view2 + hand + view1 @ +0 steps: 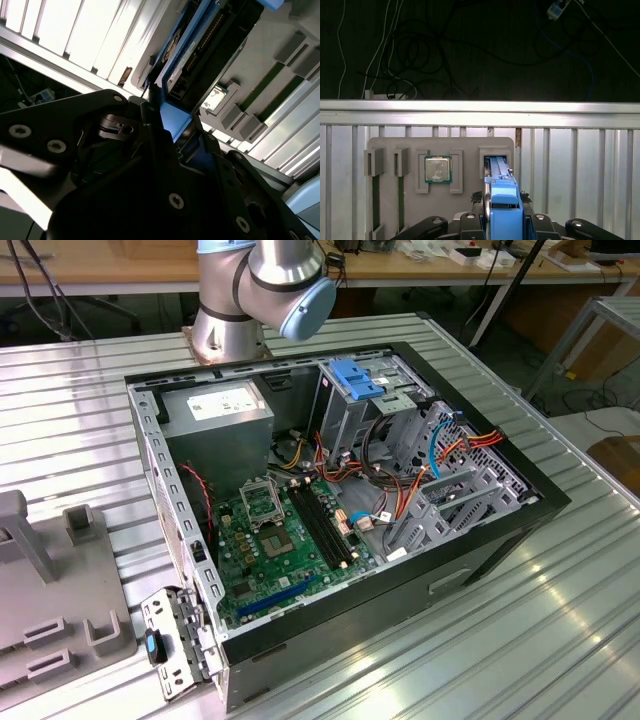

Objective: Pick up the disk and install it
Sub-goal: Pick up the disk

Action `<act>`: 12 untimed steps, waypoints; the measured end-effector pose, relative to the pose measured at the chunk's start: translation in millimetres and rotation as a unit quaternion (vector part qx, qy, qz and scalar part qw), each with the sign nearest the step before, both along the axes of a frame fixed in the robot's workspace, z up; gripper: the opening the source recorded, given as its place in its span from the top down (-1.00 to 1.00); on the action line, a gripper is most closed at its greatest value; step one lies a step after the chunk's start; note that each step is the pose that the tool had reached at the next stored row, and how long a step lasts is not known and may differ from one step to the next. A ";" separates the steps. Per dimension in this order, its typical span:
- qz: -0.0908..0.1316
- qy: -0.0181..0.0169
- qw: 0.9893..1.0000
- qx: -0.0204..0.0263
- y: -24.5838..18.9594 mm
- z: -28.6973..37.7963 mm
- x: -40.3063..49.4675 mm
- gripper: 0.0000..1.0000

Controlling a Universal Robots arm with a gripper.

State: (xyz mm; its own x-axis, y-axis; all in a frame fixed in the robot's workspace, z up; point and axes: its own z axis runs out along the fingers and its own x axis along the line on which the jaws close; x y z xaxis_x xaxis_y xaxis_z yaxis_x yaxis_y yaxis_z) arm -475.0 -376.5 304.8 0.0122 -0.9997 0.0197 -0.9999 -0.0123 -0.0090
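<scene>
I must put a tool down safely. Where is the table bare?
The table is bare beside the case at the exterior view's lower right, and between the tray and the robot base. Inside the case it is crowded with cables.

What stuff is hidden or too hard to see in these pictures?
- First wrist view: the disk stands edge-on in the grey holder, so its flat faces are hidden. The gripper partly hides its near end.
- Second wrist view: the gripper's dark body covers much of the disk.
- Exterior view: the arm is cut off by the top edge, the grey holder by the left edge.
</scene>
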 end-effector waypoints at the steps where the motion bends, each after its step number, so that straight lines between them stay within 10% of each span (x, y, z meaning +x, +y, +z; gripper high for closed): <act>1: 0.000 0.000 1.000 0.000 0.0 0.0 0.0 0.27; 12: 0.000 0.000 1.000 0.000 0.0 -0.2 0.0 0.27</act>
